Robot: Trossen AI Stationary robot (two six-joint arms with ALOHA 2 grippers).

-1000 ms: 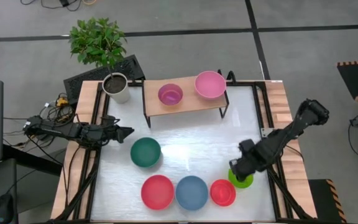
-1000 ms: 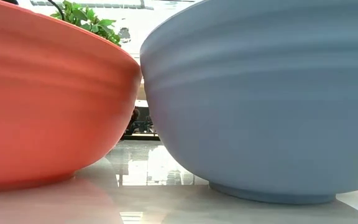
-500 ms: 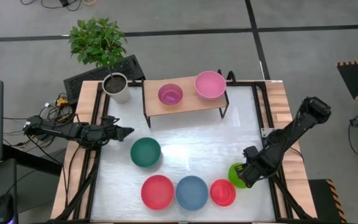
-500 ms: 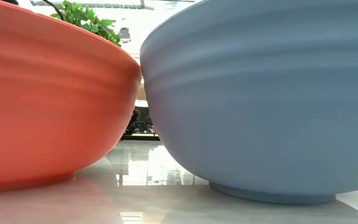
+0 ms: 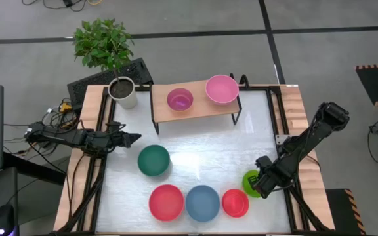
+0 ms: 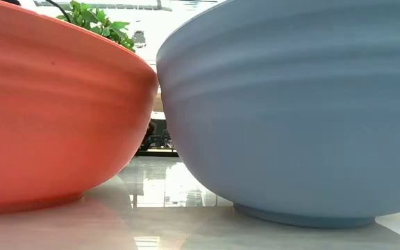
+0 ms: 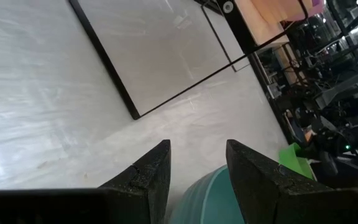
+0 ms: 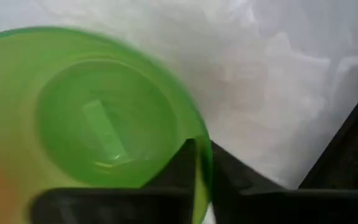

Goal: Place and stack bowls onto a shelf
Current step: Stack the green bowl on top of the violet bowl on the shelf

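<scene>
Looking down on the white desk (image 5: 195, 154), seven bowls can be counted. Two sit on the shelf (image 5: 199, 103) at the far edge: a small purple bowl (image 5: 180, 99) and a larger pink bowl (image 5: 222, 89), apart from each other. Five are on the desk: a dark green bowl (image 5: 153, 160) near the middle, then a near row of a large red bowl (image 5: 166, 202), a blue bowl (image 5: 203, 202) and a small red bowl (image 5: 235, 202), with a light green bowl (image 5: 251, 182) near the right end of that row.

The right hand (image 5: 262, 183) is at the light green bowl's right edge. Its wrist camera shows what the overhead view cannot: the two dark fingers (image 8: 185, 165) pinch the light green bowl's rim, one inside and one outside.

The left hand (image 5: 131, 138) waits at the desk's left edge, its fingers (image 7: 148, 174) spread apart, empty, pointing toward the dark green bowl.

The desk-level camera sees only the sides of the large red and blue bowls, just beside each other, with leaves of a potted plant (image 5: 105, 46) above them. The plant's white pot (image 5: 123, 92) stands left of the shelf.
</scene>
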